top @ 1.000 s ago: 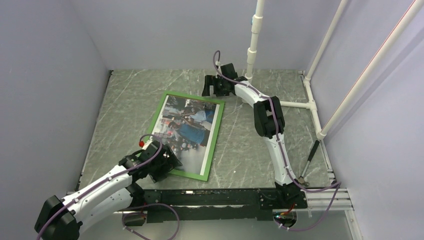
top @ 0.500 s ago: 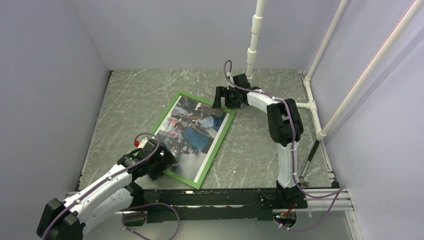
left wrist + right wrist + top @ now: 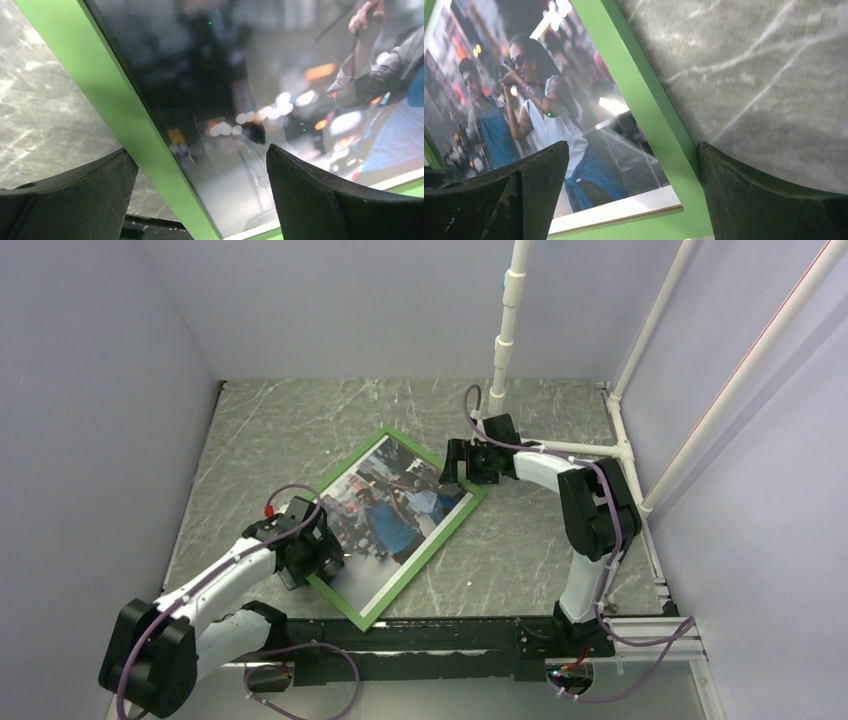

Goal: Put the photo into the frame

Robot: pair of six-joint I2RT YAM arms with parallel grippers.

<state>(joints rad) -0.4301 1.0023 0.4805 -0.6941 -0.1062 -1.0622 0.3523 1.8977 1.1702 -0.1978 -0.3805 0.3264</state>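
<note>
Between left end effector (image 3: 319, 564) and right end effector (image 3: 463, 466) lies the frame (image 3: 423, 557)

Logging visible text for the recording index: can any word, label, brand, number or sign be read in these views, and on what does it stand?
No readable text in any view.
The photo shows glowing street lights and perhaps shop signs, all too blurred to read.
The frame and the table show no lettering.

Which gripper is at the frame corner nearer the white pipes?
The right gripper, jaws open astride a rail of the green frame at its far right corner. The left gripper is at the opposite, near-left corner, far from the pipes.
</note>
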